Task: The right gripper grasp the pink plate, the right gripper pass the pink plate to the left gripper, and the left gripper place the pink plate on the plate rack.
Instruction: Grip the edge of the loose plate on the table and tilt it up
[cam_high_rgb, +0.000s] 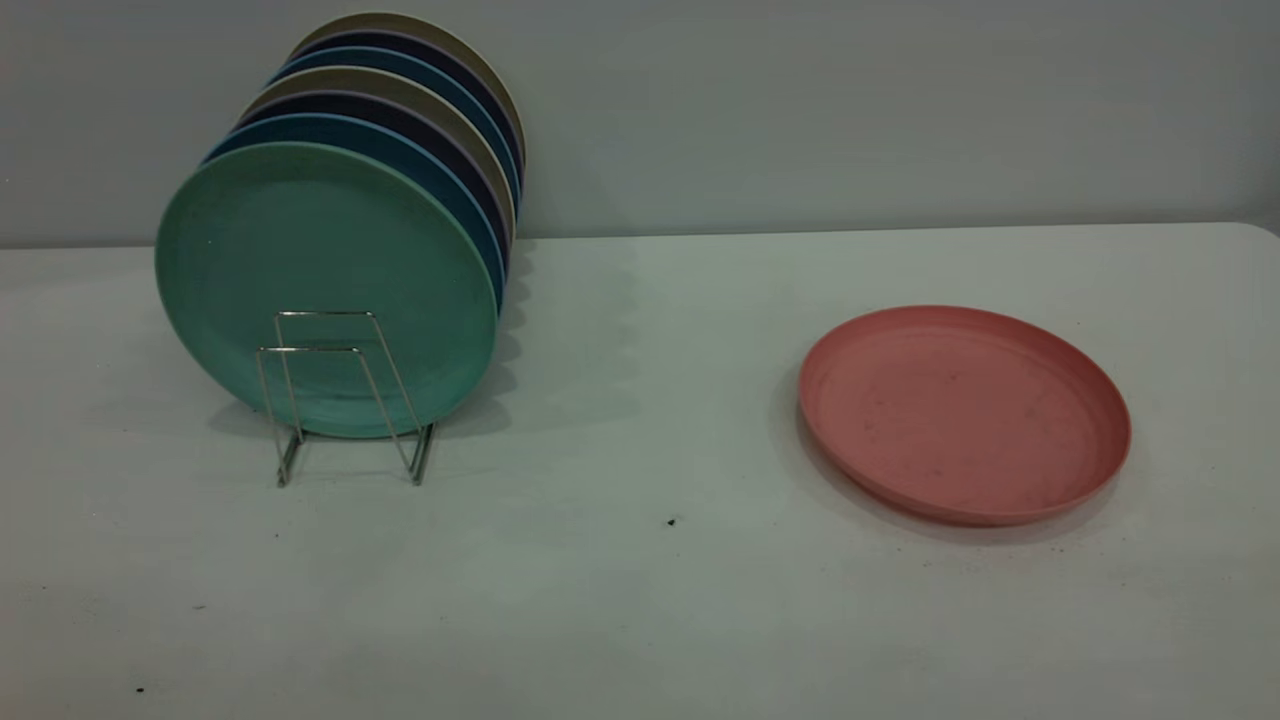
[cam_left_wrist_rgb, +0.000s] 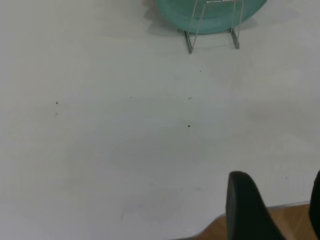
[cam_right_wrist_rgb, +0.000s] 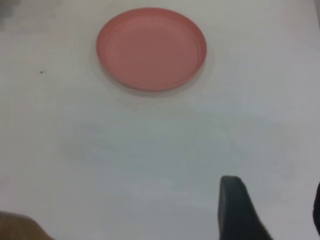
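the desk (cam_high_rgb: 640, 600) is plain white with a few tiny dark specks scattered about; the pink plate (cam_high_rgb: 964, 412) lies flat on its right side; well apart on the left stands the plate rack (cam_high_rgb: 345, 400), its wire feet on the desk, loaded with upright plates, a green plate (cam_high_rgb: 325, 285) at the front
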